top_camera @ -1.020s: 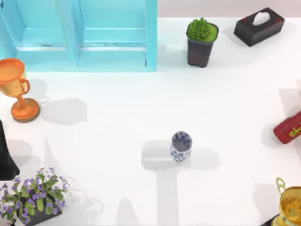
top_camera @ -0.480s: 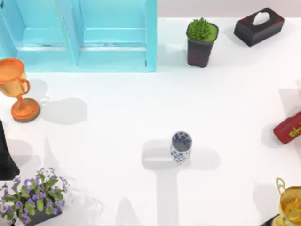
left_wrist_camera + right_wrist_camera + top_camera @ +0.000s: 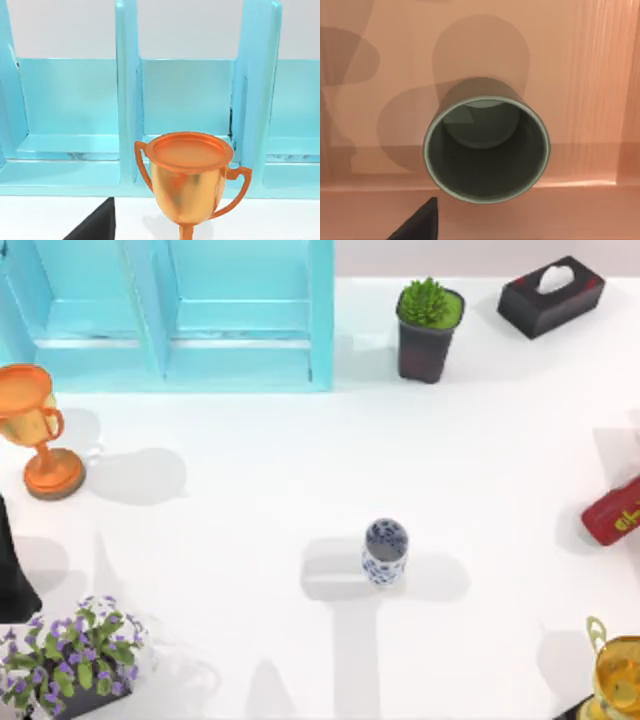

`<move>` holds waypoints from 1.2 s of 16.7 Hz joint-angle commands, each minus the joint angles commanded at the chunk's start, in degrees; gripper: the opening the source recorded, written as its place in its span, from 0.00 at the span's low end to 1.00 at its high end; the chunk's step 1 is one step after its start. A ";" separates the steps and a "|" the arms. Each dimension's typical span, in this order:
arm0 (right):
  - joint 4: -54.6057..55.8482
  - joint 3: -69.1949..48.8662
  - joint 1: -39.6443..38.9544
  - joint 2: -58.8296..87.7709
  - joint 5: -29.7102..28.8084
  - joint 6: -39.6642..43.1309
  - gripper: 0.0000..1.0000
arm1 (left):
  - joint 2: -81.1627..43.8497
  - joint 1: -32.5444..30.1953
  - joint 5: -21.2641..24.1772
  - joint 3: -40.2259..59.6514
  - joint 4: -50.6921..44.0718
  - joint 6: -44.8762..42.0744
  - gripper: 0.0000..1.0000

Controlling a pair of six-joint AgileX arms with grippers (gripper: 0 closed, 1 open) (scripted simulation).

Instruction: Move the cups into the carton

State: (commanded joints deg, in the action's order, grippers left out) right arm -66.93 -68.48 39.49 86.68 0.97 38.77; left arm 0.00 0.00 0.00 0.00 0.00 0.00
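Note:
The white cup with the blue floral pattern stands upright near the middle of the table, with no gripper near it. In the right wrist view I look straight down into the dark olive-grey cup. It stands upright on a pinkish surface with wood-like grain, apparently the carton's floor. A dark part of my right gripper hangs above that cup, apart from its rim. My left arm sits parked at the table's left edge. A dark part of my left gripper faces the orange trophy.
A teal compartmented rack fills the back left. The orange trophy and a purple flower pot stand on the left. A green potted plant and a tissue box are at the back. A red bottle and a gold trophy are on the right.

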 joint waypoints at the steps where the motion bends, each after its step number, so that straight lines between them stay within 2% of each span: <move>1: -3.16 -3.19 0.06 0.07 0.00 0.06 1.00 | 0.00 0.00 0.00 0.00 0.00 0.00 1.00; 6: -15.16 -15.30 0.07 -0.22 0.02 0.07 1.00 | 0.00 0.00 0.00 0.00 0.00 0.00 1.00; 13: -15.76 -16.21 -0.78 0.23 0.01 -0.67 1.00 | 0.00 0.00 0.00 0.00 0.00 0.00 1.00; 16: -16.03 -18.63 -6.09 3.45 -0.07 -5.99 1.00 | 0.00 0.00 0.00 0.00 0.00 0.00 1.00; 20: -16.22 -24.09 -20.41 10.84 -0.26 -20.37 1.00 | 0.00 0.00 0.00 0.00 0.00 0.00 1.00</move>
State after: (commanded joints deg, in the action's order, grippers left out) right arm -83.14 -92.57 19.08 97.51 0.71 18.39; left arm 0.00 0.00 0.00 0.00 0.00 0.00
